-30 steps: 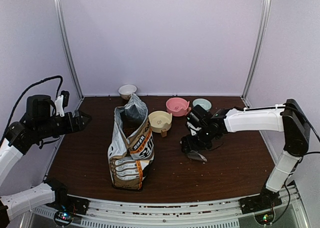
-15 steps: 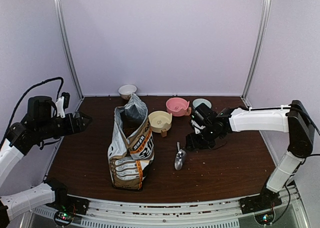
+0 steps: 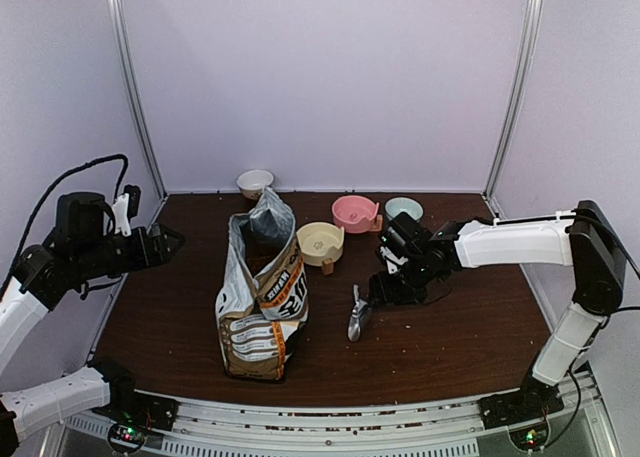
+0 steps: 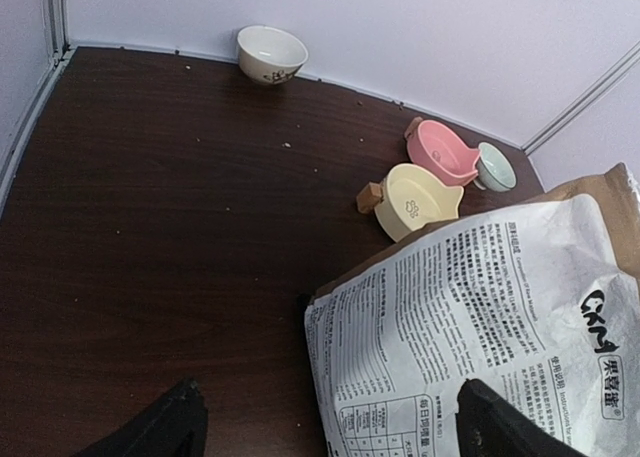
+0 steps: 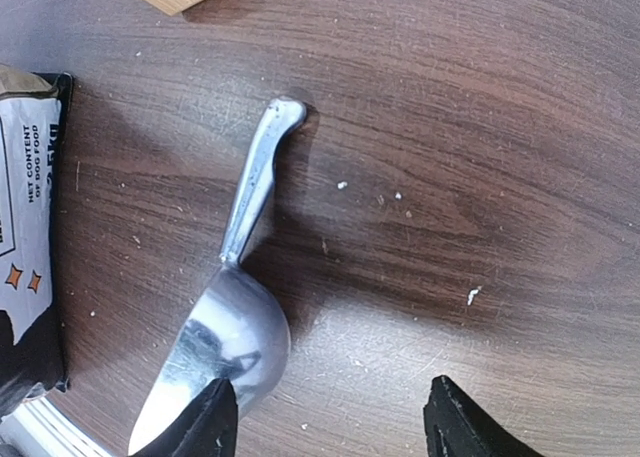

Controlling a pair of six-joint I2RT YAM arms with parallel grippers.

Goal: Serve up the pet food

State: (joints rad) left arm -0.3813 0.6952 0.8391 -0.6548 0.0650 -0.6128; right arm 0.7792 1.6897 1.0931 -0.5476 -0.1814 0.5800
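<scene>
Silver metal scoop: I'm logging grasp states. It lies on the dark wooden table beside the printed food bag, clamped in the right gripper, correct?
Not clamped. The right wrist view shows the right gripper open, its fingers spread and gripping nothing. The silver metal scoop lies free on the dark wooden table. The rest holds: it lies beside the printed food bag.

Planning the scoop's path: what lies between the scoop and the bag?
Nothing but bare table lies between the scoop and the bag, shown in the right wrist view.
</scene>
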